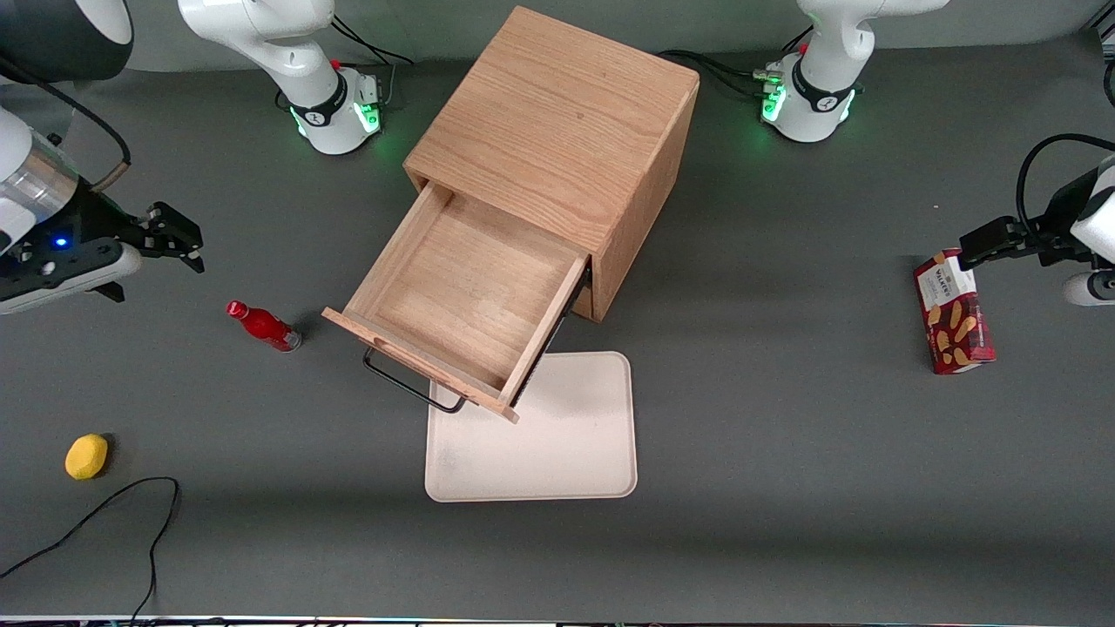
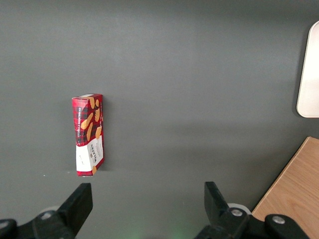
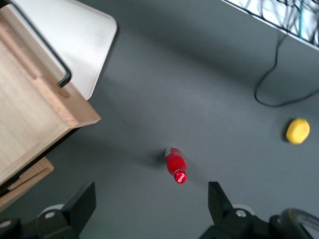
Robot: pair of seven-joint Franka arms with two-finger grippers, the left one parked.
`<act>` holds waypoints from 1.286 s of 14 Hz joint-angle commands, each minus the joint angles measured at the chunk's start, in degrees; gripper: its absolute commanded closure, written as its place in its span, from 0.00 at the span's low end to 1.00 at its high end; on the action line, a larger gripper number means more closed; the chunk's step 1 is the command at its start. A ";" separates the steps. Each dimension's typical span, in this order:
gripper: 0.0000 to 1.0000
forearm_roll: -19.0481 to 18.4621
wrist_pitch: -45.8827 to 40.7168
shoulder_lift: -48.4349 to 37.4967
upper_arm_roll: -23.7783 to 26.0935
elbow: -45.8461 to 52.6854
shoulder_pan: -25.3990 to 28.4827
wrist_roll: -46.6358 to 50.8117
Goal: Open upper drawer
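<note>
Upper drawer (image 1: 462, 296) is pulled well out of the wooden cabinet (image 1: 557, 131), its tray bare inside, and its front edge with the black wire handle (image 1: 409, 383) overhangs a far corner of the white tray (image 1: 557, 453) lying flat on the table (image 1: 784, 488). The cabinet stands about mid-table, toward the edge where the arm bases sit.

The gripper (image 1: 179, 239) hangs above the table toward the working arm's end, well apart from the drawer, fingers (image 3: 79, 204) spread wide and holding nothing. Under it and slightly nearer the front camera stands a small red bottle (image 1: 264, 326), between the gripper and the drawer's side wall, close to neither. A yellow lemon-like object (image 1: 86, 456) lies nearer the front edge at that same end, with a black cable (image 1: 131, 514) curling just beside it.

Toward the parked arm's end, a red biscuit box (image 1: 953, 313) lies on the table, well away from the cabinet. Bare grey surface runs wide along the front edge beneath the white tray.
</note>
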 commanded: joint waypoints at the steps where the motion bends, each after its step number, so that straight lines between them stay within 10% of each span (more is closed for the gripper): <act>1: 0.00 -0.82 -0.09 -0.51 0.87 -0.83 -2.03 5.64; 18: 0.00 3.57 9.31 -2.79 -8.09 -4.43 -0.28 14.01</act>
